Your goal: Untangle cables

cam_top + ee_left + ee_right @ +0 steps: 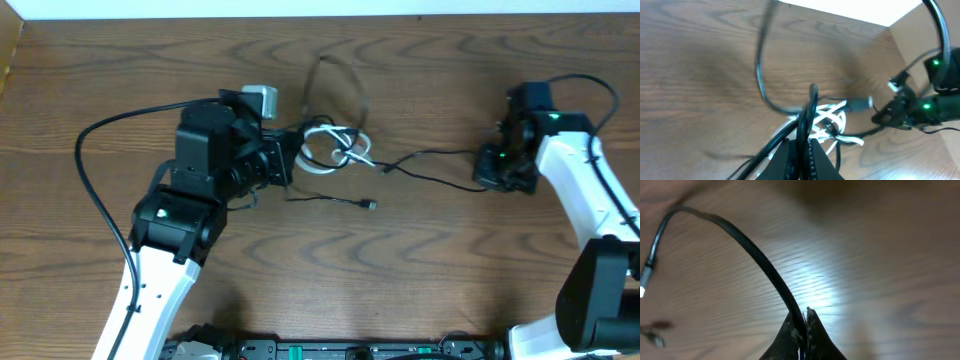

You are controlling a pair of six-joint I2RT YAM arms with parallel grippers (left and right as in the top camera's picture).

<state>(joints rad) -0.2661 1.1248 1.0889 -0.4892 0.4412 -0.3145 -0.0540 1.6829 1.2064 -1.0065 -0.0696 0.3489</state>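
A tangle of the cables hangs above mid-table: a white cable in small loops, wound through with a thin black cable. My left gripper sits at the tangle's left edge, shut on the black cable, which stands between its fingers. Just beyond them are the white loops. A wide black loop arcs away from the tangle. To the right, my right gripper is shut on the same black cable, which curves off up-left from its jaws over the table.
A loose black end with a small plug lies in front of the tangle. A thick black arm wire loops at the left. The table's back edge meets a white wall. The right arm shows lit green lights.
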